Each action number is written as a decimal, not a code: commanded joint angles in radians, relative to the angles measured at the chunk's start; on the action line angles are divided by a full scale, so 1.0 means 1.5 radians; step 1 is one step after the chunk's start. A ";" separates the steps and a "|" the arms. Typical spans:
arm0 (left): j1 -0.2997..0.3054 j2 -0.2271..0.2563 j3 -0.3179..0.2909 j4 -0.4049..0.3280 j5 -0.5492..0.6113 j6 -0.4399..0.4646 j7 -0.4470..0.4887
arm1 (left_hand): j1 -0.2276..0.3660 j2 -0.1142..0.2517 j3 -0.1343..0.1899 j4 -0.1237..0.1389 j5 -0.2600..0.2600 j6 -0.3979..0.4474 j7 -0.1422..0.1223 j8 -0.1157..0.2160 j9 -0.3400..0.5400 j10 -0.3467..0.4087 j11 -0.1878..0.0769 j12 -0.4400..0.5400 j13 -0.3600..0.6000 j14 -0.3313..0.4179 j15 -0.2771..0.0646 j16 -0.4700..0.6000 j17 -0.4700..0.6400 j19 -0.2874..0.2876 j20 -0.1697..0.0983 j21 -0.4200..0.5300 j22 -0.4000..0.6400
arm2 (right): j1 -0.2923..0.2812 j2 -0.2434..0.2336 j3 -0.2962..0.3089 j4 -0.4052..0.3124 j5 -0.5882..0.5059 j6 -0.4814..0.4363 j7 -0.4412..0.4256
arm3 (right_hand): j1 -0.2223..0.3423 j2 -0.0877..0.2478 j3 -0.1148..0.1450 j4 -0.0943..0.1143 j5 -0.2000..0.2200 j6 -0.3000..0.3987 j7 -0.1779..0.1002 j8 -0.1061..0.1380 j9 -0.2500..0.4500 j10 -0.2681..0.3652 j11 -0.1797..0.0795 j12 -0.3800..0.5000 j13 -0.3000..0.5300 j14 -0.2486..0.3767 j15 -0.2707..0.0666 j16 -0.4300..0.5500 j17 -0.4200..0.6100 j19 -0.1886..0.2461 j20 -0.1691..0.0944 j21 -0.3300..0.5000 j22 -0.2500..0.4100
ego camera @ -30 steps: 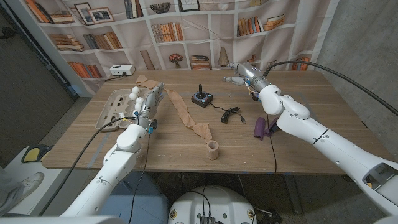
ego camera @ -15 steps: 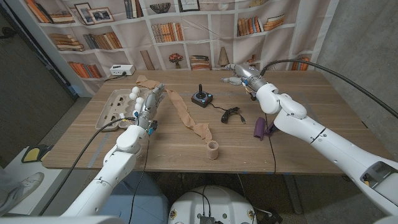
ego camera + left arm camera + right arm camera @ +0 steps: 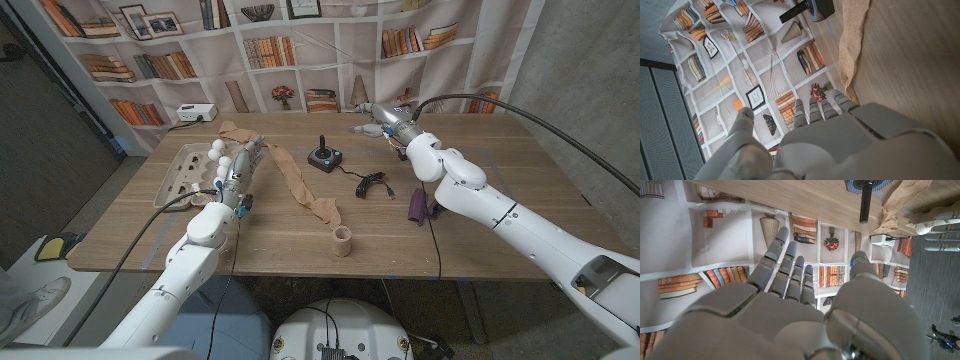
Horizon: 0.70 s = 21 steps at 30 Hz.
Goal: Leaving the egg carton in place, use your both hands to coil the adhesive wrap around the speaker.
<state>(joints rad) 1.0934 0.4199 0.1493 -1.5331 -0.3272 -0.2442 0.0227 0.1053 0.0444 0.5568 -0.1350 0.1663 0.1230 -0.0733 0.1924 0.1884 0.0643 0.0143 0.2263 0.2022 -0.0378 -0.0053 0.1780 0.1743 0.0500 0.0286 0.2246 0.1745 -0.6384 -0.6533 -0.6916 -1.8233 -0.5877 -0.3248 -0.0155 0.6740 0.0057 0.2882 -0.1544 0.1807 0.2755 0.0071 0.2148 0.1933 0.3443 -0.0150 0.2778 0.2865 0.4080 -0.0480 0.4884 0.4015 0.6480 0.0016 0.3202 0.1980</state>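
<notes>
both hands empty, wrap (image 3: 300, 185) on table

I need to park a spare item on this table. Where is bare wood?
Free: the right end beyond the purple object, and the near-left corner before the egg carton. Crowded: the middle, with wrap, joystick, cable and roll.

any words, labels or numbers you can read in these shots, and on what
None can be read.
Book spines on the bookshelf backdrop: too small and blurred.
White box at the table's far edge: no marking legible.
Joystick: no label legible.
Egg carton: no print visible.
</notes>
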 commanded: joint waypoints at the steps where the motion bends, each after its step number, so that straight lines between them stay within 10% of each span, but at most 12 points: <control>1: 0.002 -0.004 -0.003 0.002 -0.003 -0.005 0.005 | 0.004 0.003 -0.001 0.000 0.005 -0.003 -0.002 0.000 0.002 0.002 0.001 0.001 0.002 -0.005 -0.002 0.003 0.002 0.005 -0.001 -0.001 0.002 | 0.015 0.020 -0.015 0.024 -0.014 0.012 -0.004 | 0.009 0.000 -0.001 0.000 0.001 0.007 -0.001 0.001 0.001 0.005 0.000 0.005 0.004 0.003 -0.072 0.005 0.003 0.004 0.000 0.003 0.002; 21: -0.003 -0.007 -0.001 0.007 -0.001 -0.001 0.008 | 0.005 0.005 -0.001 0.000 0.005 -0.001 0.008 0.001 0.001 0.003 0.000 0.001 0.002 -0.006 -0.002 0.003 0.002 0.007 -0.003 -0.005 0.002 | 0.027 0.030 -0.022 0.049 -0.028 0.041 -0.014 | 0.026 0.001 -0.004 -0.002 0.003 0.037 -0.010 0.008 0.001 0.025 -0.009 0.015 0.008 0.011 -0.077 0.016 0.014 0.008 -0.001 0.007 0.003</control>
<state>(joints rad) 1.0939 0.4161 0.1461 -1.5326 -0.3294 -0.2478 0.0327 0.1053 0.0444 0.5570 -0.1351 0.1663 0.1208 -0.0545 0.1924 0.1884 0.0642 0.0142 0.2263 0.2022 -0.0378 -0.0054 0.1780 0.1743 0.0500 0.0286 0.2168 0.1745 -0.6123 -0.6182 -0.7170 -1.7683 -0.6181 -0.2784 -0.0368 0.7004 0.0056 0.2840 -0.1586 0.1807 0.3239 -0.0049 0.2227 0.1932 0.3766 -0.0289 0.2926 0.2959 0.4134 -0.0427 0.5070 0.4200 0.6569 0.0000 0.3255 0.1979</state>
